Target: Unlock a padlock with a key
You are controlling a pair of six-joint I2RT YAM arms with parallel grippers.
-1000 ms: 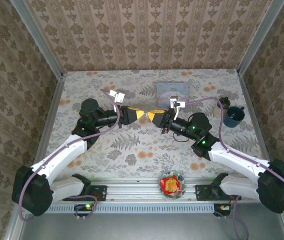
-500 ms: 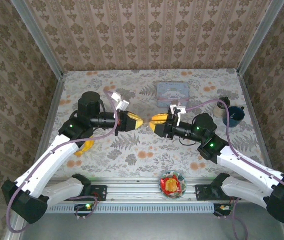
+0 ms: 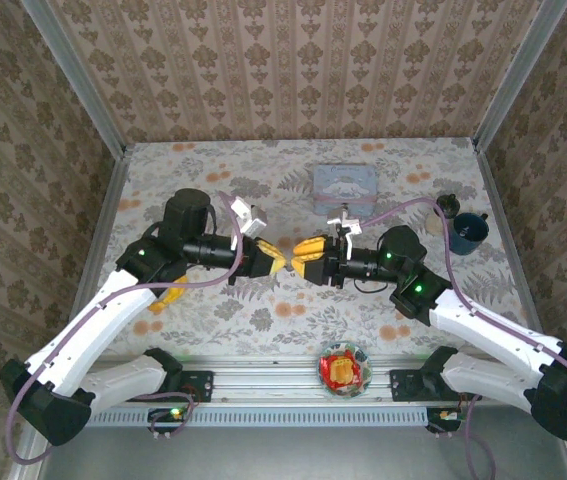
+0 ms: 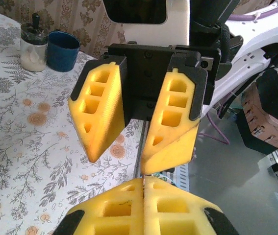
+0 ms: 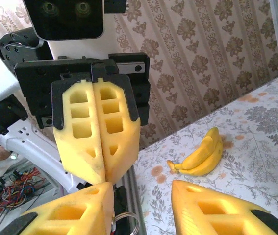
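Above the middle of the table my left gripper (image 3: 279,263) and right gripper (image 3: 301,250) meet tip to tip. The left gripper (image 4: 143,182) is shut, with a thin sliver of metal pinched between its yellow pads; I take it for the key (image 4: 143,179). In the right wrist view a thin silvery loop (image 5: 125,226) with a dark bit above it hangs just under the left fingertips (image 5: 102,174). It may be the padlock, whose body is mostly hidden. My right gripper (image 5: 139,188) stands open, its left finger beside that loop.
A light blue tin (image 3: 343,183) sits at the back. A blue cup (image 3: 466,232) and a dark-lidded jar (image 3: 446,205) stand at the right edge. Bananas (image 3: 168,297) lie under the left arm. A bowl with a red wrapper (image 3: 344,368) sits by the front rail.
The right gripper has gone from shut to open. Both grippers have shifted toward the near side of the table, still tip to tip. The left stays shut.
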